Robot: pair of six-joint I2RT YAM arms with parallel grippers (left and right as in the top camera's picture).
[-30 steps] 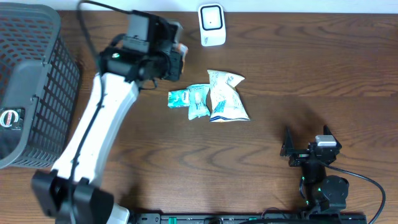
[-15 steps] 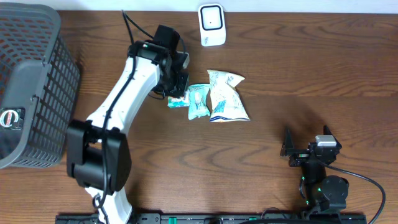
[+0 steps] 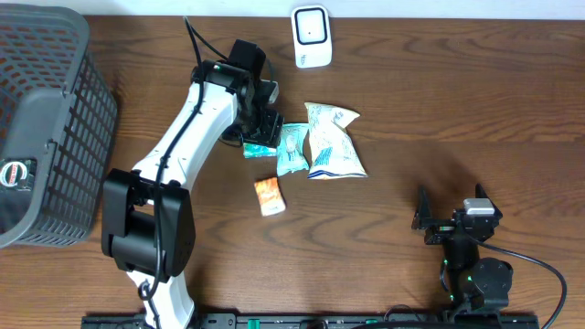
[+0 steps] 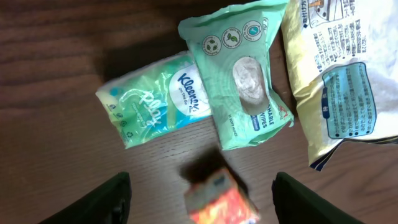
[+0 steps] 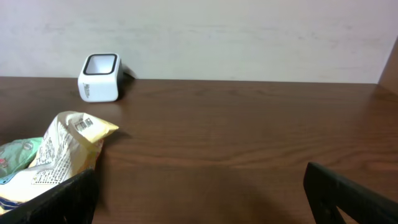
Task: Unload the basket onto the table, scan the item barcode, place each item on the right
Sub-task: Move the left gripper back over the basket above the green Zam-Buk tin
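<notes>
- At the far left of the table (image 3: 439, 119) sits the mesh basket (image 3: 55, 119). Nothing of the task is going on there.
- Next over, my left gripper (image 3: 262, 133) hovers above the left end of the pile, its fingers (image 4: 107, 200) spread wide and holding nothing.
- Just below it, the orange packet (image 3: 269, 196) lies loose on the wood, apart from the pile and well away from the scanner (image 3: 312, 37). I take it for the item in play, but I can't tell whether it has been read.
- The tissue pack (image 4: 155, 99) touches the wipes pack (image 4: 242, 81), which lies against the snack bag (image 3: 334, 142). By my judgement these remain to be scanned.
- The scanner stands at the back edge with nothing presented to it.
- At the far right, my right gripper (image 3: 452, 219) sits parked near the front edge, jaws wide apart and empty.
- Only the overhead view places the packet relative to the scanner. The left wrist view shows it blurred between my fingers, untouched. Only the right wrist view catches what looks like a barcode (image 5: 84, 126) on the snack bag's raised corner.
</notes>
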